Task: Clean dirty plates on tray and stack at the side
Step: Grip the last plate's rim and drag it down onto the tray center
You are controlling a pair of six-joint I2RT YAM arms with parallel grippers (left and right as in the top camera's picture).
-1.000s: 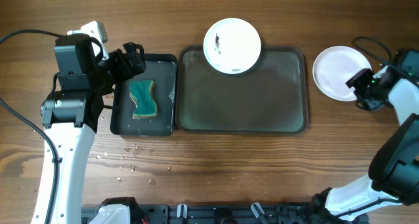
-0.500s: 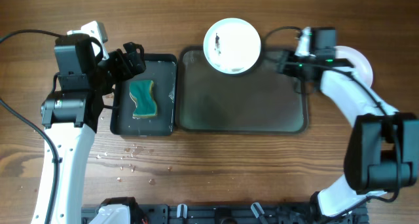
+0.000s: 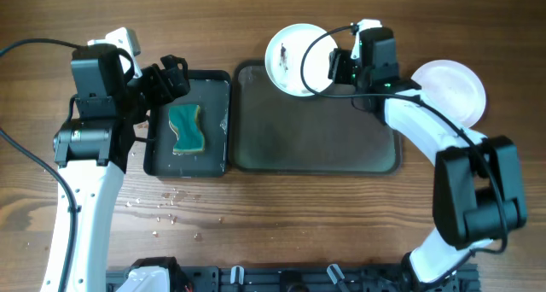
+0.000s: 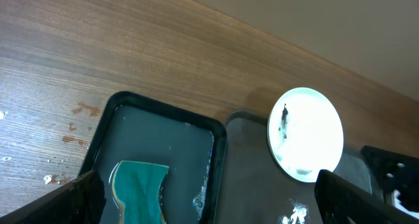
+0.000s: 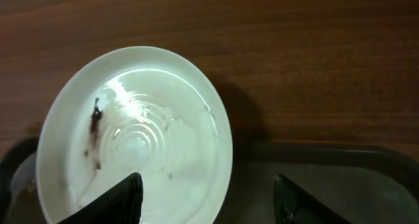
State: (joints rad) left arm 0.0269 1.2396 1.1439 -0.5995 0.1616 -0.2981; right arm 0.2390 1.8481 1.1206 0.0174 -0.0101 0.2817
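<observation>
Looked down on a brown wooden worktop (image 3: 281,215), spotted with water drops (image 3: 162,202) toward the left front. Could not see the left edge of the second plate (image 3: 452,87), hidden behind the right arm. Could not tell a single plate from a stack there, on bare wood just right of the tray (image 3: 316,130). Found the dirty plate (image 3: 290,44) half on the tray's far rim, half on the wood, with a dark smear left of centre, crossed by a black cable (image 3: 307,51) in the overhead view. Caught the right pincer (image 3: 339,67) at that plate's right edge, released and gripping nothing, fingers cut off by the frame in the wrist view. Saw the left pincer (image 3: 173,77) spread wide and empty over the far left corner of the small black tray (image 3: 188,170), with a green sponge (image 3: 186,128) lying in shallow water inside.
</observation>
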